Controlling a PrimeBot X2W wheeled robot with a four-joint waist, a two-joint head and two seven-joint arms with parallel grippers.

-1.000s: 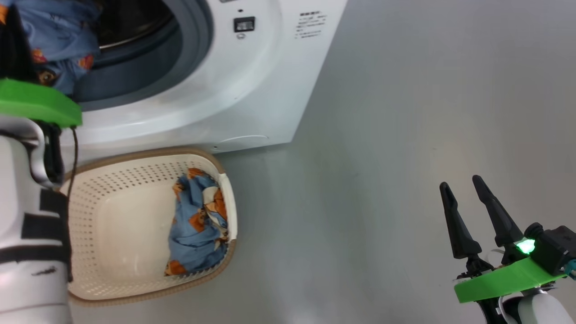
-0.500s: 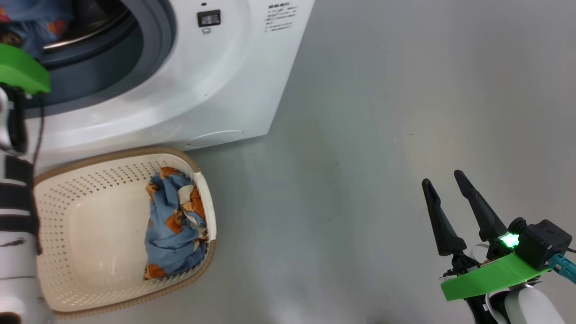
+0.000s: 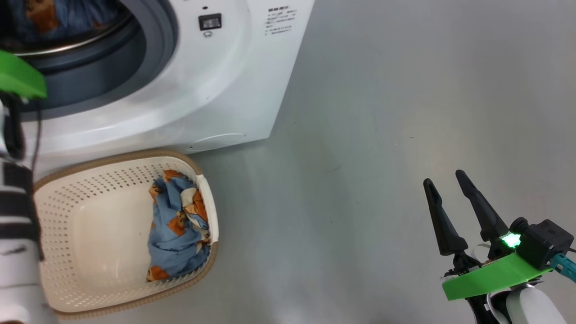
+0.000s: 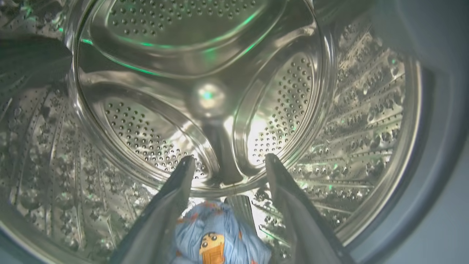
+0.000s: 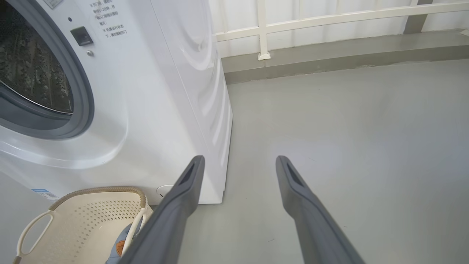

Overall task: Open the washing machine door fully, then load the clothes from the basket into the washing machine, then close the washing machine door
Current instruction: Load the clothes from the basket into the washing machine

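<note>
The washing machine (image 3: pixel 202 90) stands at the upper left with its drum mouth open; its door is out of view. My left gripper (image 4: pixel 229 159) is inside the steel drum (image 4: pixel 146 55), open. One of the clothes, light blue with a bear patch (image 4: pixel 216 238), lies loose low between its fingers. That garment also shows inside the drum mouth (image 3: pixel 40 18). The basket (image 3: pixel 90 279) sits on the floor in front of the machine, and a second garment (image 3: pixel 177 229) is bunched against its right wall. My right gripper (image 3: pixel 443 177) hangs open and empty over the floor at the lower right.
A grey rubber gasket (image 3: pixel 157 40) rings the drum mouth. Grey floor (image 3: pixel 382 112) stretches right of the machine. In the right wrist view a raised kerb and white railing (image 5: pixel 329 18) run behind the machine, and the basket (image 5: pixel 84 220) sits at the lower left.
The head camera has shifted. My left gripper has opened inside the drum, and the garment, earlier hanging at the drum mouth, is now further in. The right arm has not moved.
</note>
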